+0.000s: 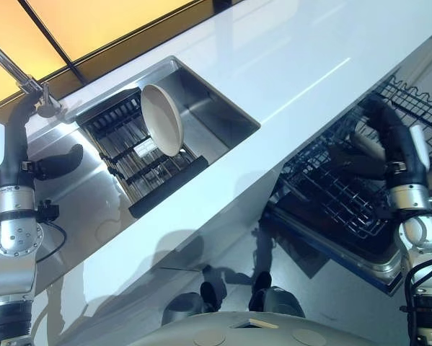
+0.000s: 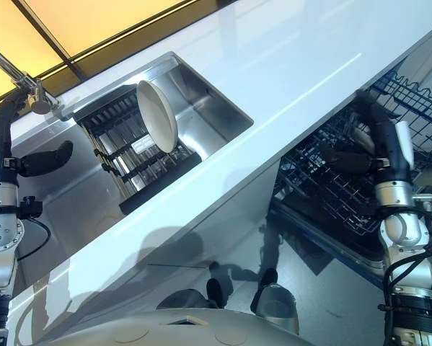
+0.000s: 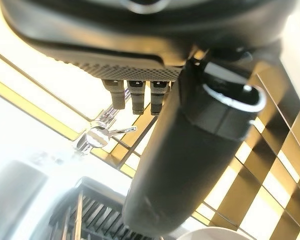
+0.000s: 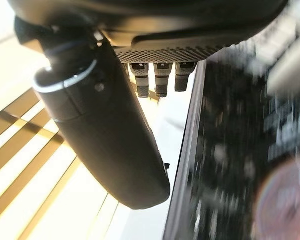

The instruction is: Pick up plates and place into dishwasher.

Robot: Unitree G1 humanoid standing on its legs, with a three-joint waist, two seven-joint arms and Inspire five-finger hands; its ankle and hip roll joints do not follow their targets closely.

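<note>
One cream plate (image 1: 162,119) standing on edge in the black dish rack (image 1: 140,162), leaning slightly, at the rack's end nearest the open basin of the steel sink (image 1: 216,108). Rack set in the sink's left part, its slats running toward the faucet (image 1: 17,72) at the counter's far left corner. White counter (image 1: 295,65) stretching diagonally, sink cut into it near its far edge. Left hand (image 1: 53,164) hovering above the steel draining surface (image 1: 93,209) left of the rack, well apart from the plate, holding nothing; thumb jutting out toward the rack, fingers in the left wrist view reaching out past the palm, spread open. Same wrist view: faucet (image 3: 97,136) past the fingers, rack slats below, a sliver of the plate's rim (image 3: 215,234) at the edge. Right hand (image 1: 360,160) over the pulled-out dishwasher rack (image 1: 345,194) below the counter's near edge, thumb stretched across the wire grid, nothing in its grasp; fingers in the right wrist view likewise reaching out past the palm, open. Pale rounded ware (image 1: 371,144) lying in the wire basket just beside that hand, touching or not impossible to tell. Light grey floor (image 1: 324,288) beneath the basket.
</note>
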